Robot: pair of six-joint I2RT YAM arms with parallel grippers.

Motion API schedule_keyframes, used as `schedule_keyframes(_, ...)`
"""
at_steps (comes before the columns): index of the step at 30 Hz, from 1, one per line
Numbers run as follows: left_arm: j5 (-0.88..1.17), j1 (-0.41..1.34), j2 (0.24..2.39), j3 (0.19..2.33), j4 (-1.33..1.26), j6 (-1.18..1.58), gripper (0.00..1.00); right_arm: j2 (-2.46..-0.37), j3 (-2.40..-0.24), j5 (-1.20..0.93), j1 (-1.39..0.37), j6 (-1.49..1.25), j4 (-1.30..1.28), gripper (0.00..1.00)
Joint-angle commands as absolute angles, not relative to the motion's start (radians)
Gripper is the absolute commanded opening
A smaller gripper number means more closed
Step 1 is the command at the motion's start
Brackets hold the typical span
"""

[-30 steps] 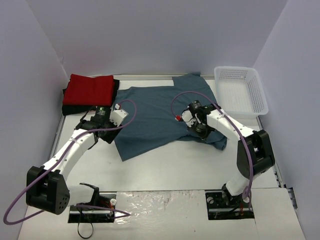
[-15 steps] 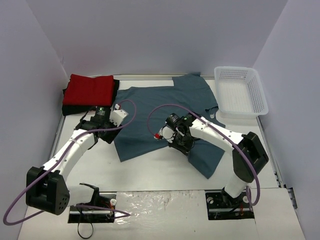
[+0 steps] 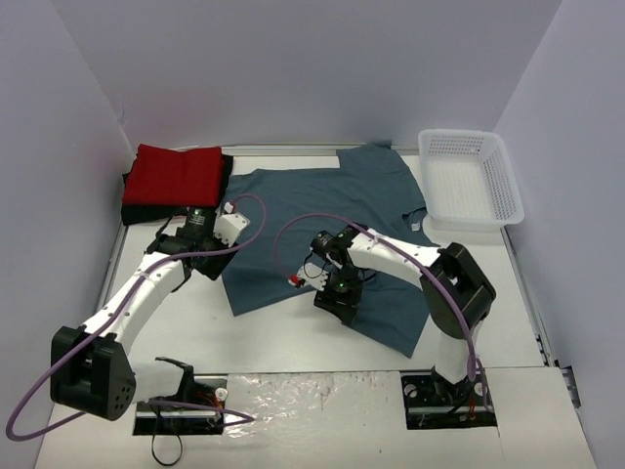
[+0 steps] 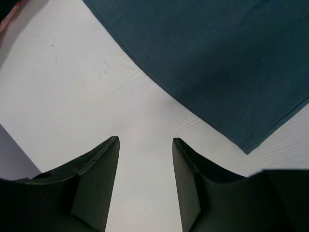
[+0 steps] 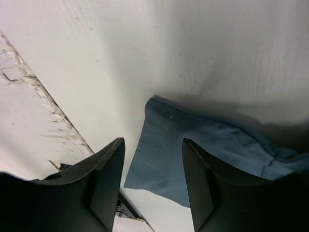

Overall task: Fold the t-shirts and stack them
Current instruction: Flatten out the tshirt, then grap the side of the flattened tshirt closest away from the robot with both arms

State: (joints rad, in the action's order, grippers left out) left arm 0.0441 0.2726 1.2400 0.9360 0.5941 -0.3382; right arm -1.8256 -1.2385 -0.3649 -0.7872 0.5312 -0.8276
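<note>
Left of the white basket (image 3: 510, 200), the teal t-shirt (image 3: 312, 205) lies spread on the table (image 3: 195, 332), one sleeve just beside the basket's wall. Well apart from the basket, at the far left, the red t-shirt (image 3: 176, 174) sits folded on top of the black t-shirt (image 3: 224, 174).

Our right gripper (image 5: 153, 141) hangs over the teal shirt's near edge, left of the basket and nearer to us, jaws spread and pinching nothing; a hemmed corner (image 5: 159, 125) shows through the gap. Our left gripper (image 4: 145, 140), farther left of the basket, is likewise spread over bare table, just short of the shirt's stitched hem (image 4: 193, 96).

We judge the cloth light, limp and thin: it will sag and crease wherever it is unsupported, and a single layer could slip from a shallow pinch. We would take it at the hemmed corners, one per gripper, fingers low against the table, so the fold stays square.
</note>
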Motion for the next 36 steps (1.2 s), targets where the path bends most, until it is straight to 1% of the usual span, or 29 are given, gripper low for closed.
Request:
schedule_keyframes(1,0.041,0.264,1.224,0.953,0.607,-0.360,0.47,-1.789,-1.266,-0.400,-0.785,0.555,-0.888,0.48)
schedule_keyframes(5,0.084,0.268,1.213,0.956,0.630,-0.402,0.47,-1.692,-1.264,-0.361,-0.738,0.555,-0.899,0.49)
schedule_keyframes(8,0.139,0.273,1.198,0.959,0.667,-0.452,0.47,-1.611,-1.258,-0.348,-0.657,0.566,-0.911,0.51)
schedule_keyframes(9,0.159,0.281,1.184,0.953,0.687,-0.469,0.47,-1.591,-1.246,-0.319,-0.614,0.571,-0.904,0.59)
schedule_keyframes(10,0.193,0.288,1.177,0.942,0.699,-0.507,0.47,-1.550,-1.235,-0.304,-0.591,0.566,-0.894,0.62)
schedule_keyframes(12,0.198,0.339,1.154,0.925,0.730,-0.549,0.47,-1.511,-1.195,-0.250,-0.531,0.537,-0.838,0.64)
schedule_keyframes(15,0.160,0.424,1.135,0.888,0.765,-0.580,0.47,-1.454,-1.152,-0.177,-0.468,0.485,-0.729,0.64)
schedule_keyframes(18,0.169,0.457,1.135,0.862,0.773,-0.589,0.46,-1.450,-1.146,-0.173,-0.420,0.439,-0.681,0.63)
schedule_keyframes(23,0.222,0.506,1.169,0.839,0.761,-0.606,0.46,-1.497,-1.169,-0.167,-0.371,0.436,-0.661,0.62)
schedule_keyframes(27,0.189,0.532,1.212,0.815,0.694,-0.589,0.48,-1.528,-1.163,-0.170,-0.341,0.428,-0.654,0.61)
schedule_keyframes(33,0.195,0.558,1.282,0.802,0.675,-0.594,0.52,-1.519,-1.146,-0.166,-0.313,0.425,-0.650,0.61)
schedule_keyframes(36,0.160,0.569,1.322,0.788,0.649,-0.586,0.53,-1.509,-1.140,-0.166,-0.301,0.425,-0.649,0.61)
